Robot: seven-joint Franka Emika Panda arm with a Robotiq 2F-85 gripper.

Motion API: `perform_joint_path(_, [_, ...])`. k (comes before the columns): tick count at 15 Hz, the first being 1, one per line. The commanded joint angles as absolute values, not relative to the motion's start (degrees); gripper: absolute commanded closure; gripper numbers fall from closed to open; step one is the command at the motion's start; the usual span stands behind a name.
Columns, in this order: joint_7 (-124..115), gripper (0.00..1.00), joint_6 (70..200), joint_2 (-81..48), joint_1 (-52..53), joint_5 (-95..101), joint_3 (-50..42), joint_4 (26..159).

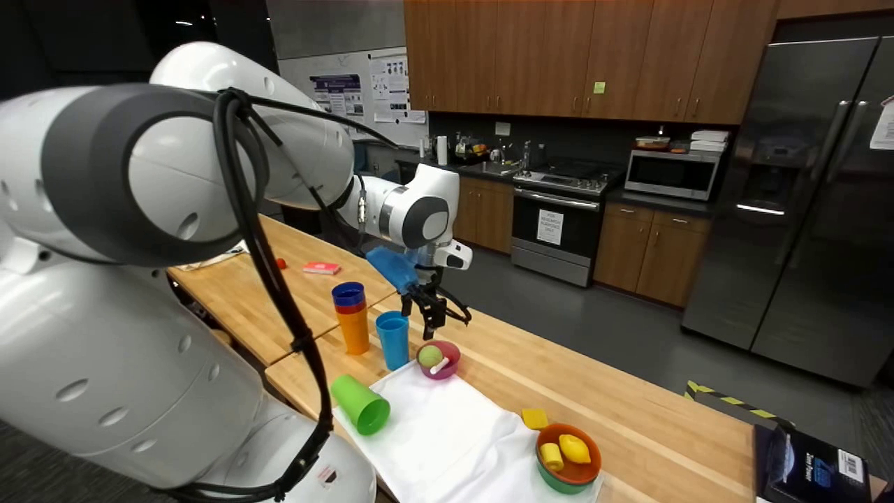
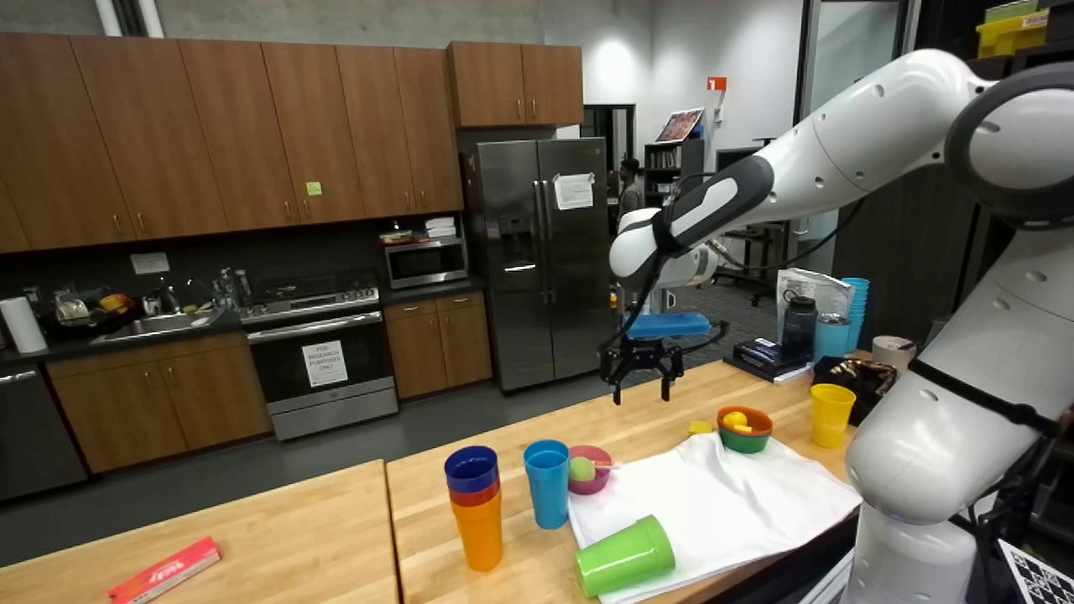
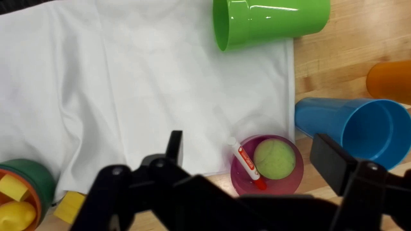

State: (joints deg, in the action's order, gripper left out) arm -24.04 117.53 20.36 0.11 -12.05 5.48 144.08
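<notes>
My gripper (image 3: 252, 150) is open and empty above a pink bowl (image 3: 284, 186); it also shows in both exterior views (image 1: 418, 320) (image 2: 641, 394). The bowl (image 2: 591, 486) holds a yellow-green ball (image 3: 274, 158) and a white marker (image 3: 246, 159) with a red cap, its white end over the rim. A blue cup (image 3: 324, 115) stands upright beside the bowl, near the right finger in the wrist view. A green cup (image 3: 273, 19) lies on its side on a white cloth (image 3: 167, 80). An orange bowl with green outside (image 1: 559, 478) holds a lemon (image 1: 574, 448) and a yellow block (image 1: 552, 457).
An orange cup (image 2: 480, 533) with red and dark blue cups stacked in it stands by the blue cup. A yellow block (image 1: 535, 418) lies beside the green-orange bowl. A yellow cup (image 2: 832, 415), black box (image 1: 814, 468) and red box (image 2: 165, 573) are on the tables.
</notes>
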Motion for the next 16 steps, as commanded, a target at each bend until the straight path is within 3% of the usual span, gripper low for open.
perform_joint_path(1, [-29.6,0.0,114.6,18.9,-1.1,-7.7,6.9,142.5])
perform_joint_path(13, [-42.7,0.0,102.5,16.5,-0.9,4.8,8.8,139.2])
perform_joint_path(16, [-40.4,0.0,104.9,17.3,-0.3,3.3,8.0,140.9])
